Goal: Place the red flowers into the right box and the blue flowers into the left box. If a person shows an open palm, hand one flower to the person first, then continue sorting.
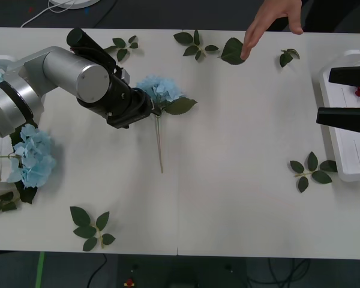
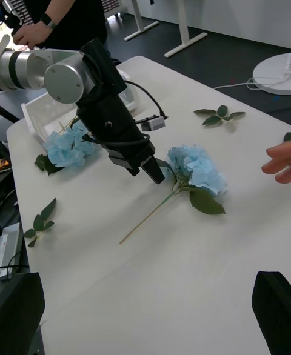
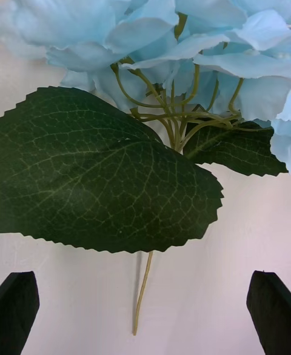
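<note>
Left gripper point(image 3: 145, 306) spread, blue flower point(image 3: 182, 34) ahead

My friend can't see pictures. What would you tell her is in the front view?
The robot's left gripper reaches down with open jaws at a blue flower lying mid-table. A person's hand touches the far edge, more blue flowers sit at the left box, and the right gripper waits over the right box.
</note>
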